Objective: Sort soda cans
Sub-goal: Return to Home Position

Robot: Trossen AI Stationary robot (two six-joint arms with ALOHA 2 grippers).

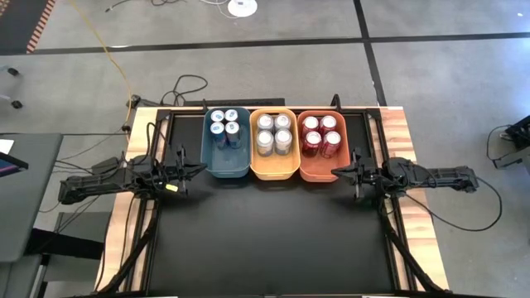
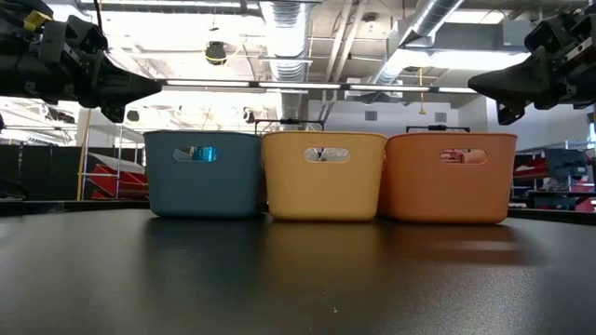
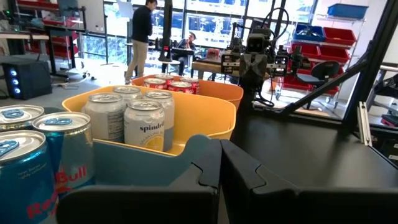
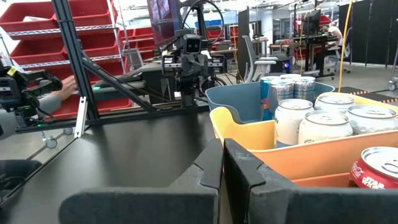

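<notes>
As cans [image 1: 265,122] are sitting sorted in bins [image 1: 274,172] at twelve o'clock, left tool [image 1: 201,168] at nine and right tool [image 1: 334,172] at three, both pressed together, should be staying still, clear of rims.

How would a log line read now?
soda cans: sorted by colour in three bins | left gripper: shut, empty | right gripper: shut, empty
</notes>
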